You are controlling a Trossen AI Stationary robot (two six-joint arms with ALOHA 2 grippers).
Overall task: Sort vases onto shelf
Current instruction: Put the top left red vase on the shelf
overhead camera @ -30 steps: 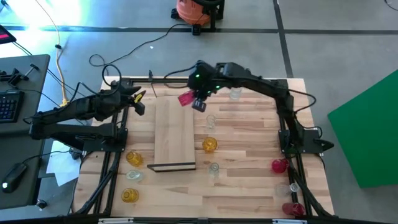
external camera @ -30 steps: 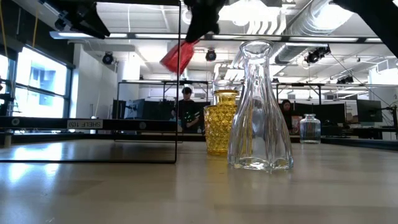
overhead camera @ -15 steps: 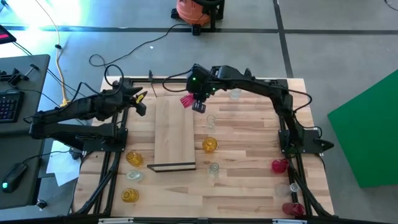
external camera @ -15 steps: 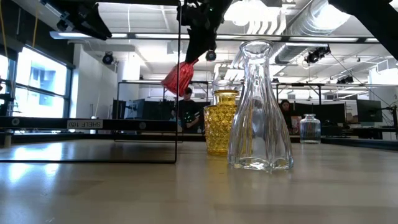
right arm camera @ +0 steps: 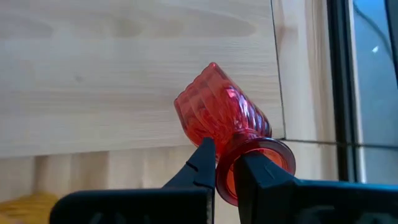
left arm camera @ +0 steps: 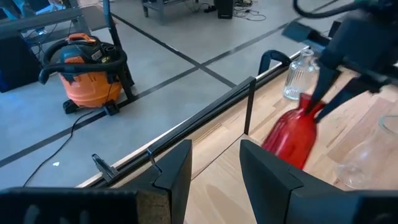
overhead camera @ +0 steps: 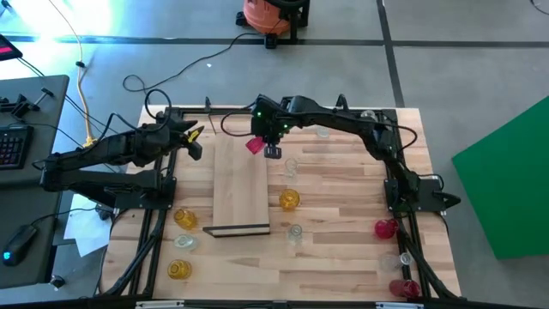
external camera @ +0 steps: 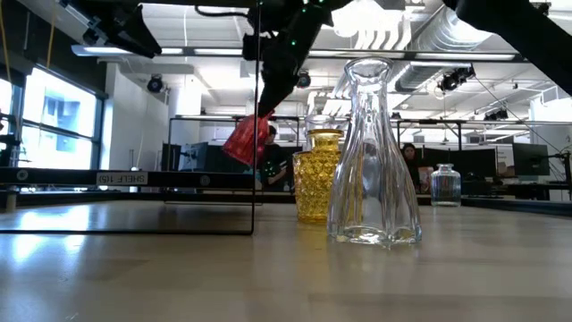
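Two arms are over the table: the left gripper waits at the far-left corner, fingers apart and empty; the right gripper pinches a tilted red vase by its neck above the shelf's far end.

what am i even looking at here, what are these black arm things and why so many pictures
It is a robot with two dark arms at a wooden table. One camera looks down from above, one sits level with the tabletop, and one rides on each wrist. The right gripper is shut on the neck of a red vase, carried tilted over the far end of the shelf, a light wood board. The left gripper waits open at the table's left edge. Other small yellow, clear and red glass vases stand around the board.
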